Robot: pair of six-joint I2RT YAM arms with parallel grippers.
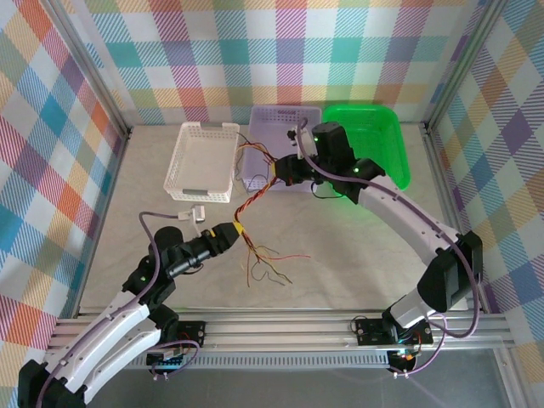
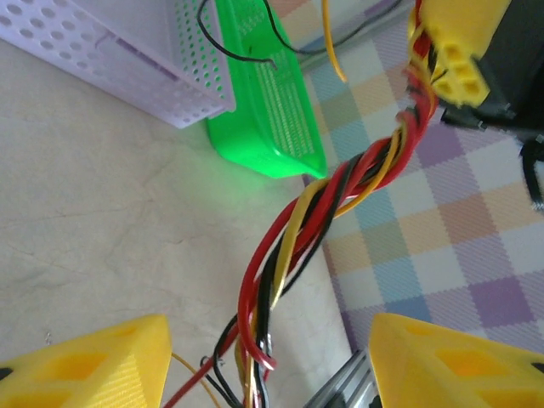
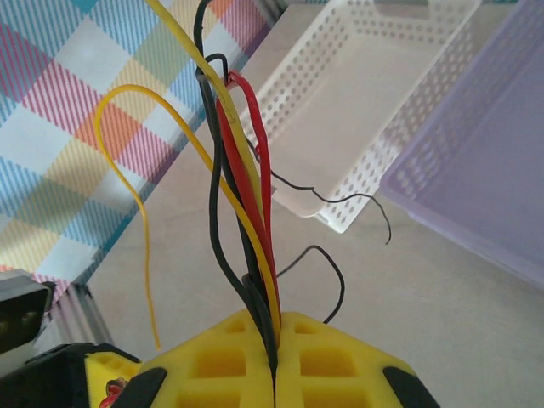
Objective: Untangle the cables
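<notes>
1. Two grippers share one bundle. The cables form a twisted rope of red, yellow and black wire that slants through the air from the right gripper down to the left gripper, above the middle of the table.
2. On my right wrist feed, the right gripper is clenched on the cables. Its yellow fingers meet along one seam, and red, black and yellow strands rise straight out of that seam. One yellow wire arcs away to the left, and two thin black ones curl off to the right.
3. On my left wrist feed, the left gripper is released. Its yellow fingers stand well apart in the two lower corners, and the cables pass down between them with a gap on either side of the main twist. At the top of that feed the twist runs up to the other arm's yellow fingertips.
4. Past the left gripper the twist ends. From overhead I see loose red, yellow and dark ends fan out and hang above the table toward the near edge.
5. Along the far side sit a white basket, a purple basket and a green bin. The right gripper hangs just in front of the purple basket. The right wrist feed shows the white basket and purple basket side by side beyond the wires. The left wrist feed shows the purple basket next to the green bin.
</notes>
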